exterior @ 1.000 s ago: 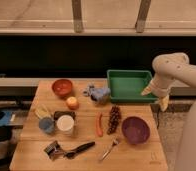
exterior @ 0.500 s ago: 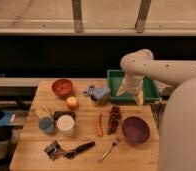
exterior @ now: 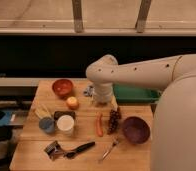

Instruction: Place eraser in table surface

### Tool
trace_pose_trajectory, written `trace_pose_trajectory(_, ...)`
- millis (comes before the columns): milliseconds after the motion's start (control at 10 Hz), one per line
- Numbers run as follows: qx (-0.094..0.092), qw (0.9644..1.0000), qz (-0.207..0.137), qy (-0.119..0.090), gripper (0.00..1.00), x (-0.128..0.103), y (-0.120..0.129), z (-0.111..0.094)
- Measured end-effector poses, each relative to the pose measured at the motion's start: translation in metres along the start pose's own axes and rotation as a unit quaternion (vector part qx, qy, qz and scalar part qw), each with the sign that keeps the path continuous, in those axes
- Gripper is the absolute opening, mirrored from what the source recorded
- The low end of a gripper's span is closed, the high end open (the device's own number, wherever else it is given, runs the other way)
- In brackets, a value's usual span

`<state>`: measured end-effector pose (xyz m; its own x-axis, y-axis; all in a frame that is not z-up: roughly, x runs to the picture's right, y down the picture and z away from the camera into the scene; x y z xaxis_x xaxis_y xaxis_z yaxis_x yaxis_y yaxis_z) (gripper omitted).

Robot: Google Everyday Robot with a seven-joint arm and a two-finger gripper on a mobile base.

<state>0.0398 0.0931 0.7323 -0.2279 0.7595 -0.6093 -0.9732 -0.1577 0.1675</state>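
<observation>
A wooden table [exterior: 33, 136] stood before a dark wall [exterior: 41, 57]. The claw [exterior: 109, 103] hung over its middle, grip impossible to tell; the eraser [exterior: 62, 114] lay by a cup [exterior: 65, 124].

Table surface [exterior: 35, 139], eraser [exterior: 64, 114] (behind white cup [exterior: 65, 124]), carrot [exterior: 99, 125], purple bowl [exterior: 135, 129], hand [exterior: 105, 99] above middle.

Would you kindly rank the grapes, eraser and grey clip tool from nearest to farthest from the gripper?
1. Grapes, just in front of the gripper, mid table surface.
2. Eraser, image-left, behind the white cup.
3. Grey clip tool, front-left corner.
</observation>
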Motion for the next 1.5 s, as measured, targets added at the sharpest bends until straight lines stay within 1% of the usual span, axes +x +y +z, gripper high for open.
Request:
trace_pose_trajectory(500,-0.001,1.0000,0.000,-0.001,0.80,-0.001,-0.002,0.000)
trace_pose_trajectory(600,-0.002,0.9999,-0.012,-0.008,0.80,-0.003,-0.001,-0.001)
trace_pose_trajectory(700,-0.004,0.9995,-0.030,-0.012,0.80,-0.006,0.007,-0.002)
trace_pose_trajectory(900,-0.009,0.9971,-0.071,-0.022,0.80,-0.013,0.036,-0.006)
trace_pose_trajectory(1000,-0.011,0.9939,-0.107,-0.027,0.80,-0.017,0.064,-0.009)
trace_pose_trajectory(1100,-0.011,0.9899,-0.138,-0.029,0.80,-0.019,0.088,-0.010)
trace_pose_trajectory(1200,-0.012,0.9835,-0.178,-0.030,0.80,-0.020,0.116,-0.012)
trace_pose_trajectory(1300,-0.014,0.9767,-0.212,-0.032,0.80,-0.020,0.137,-0.014)
trace_pose_trajectory(1400,-0.021,0.9597,-0.278,-0.036,0.80,-0.014,0.164,-0.017)
trace_pose_trajectory(1500,-0.028,0.9444,-0.325,-0.038,0.80,-0.006,0.183,-0.020)
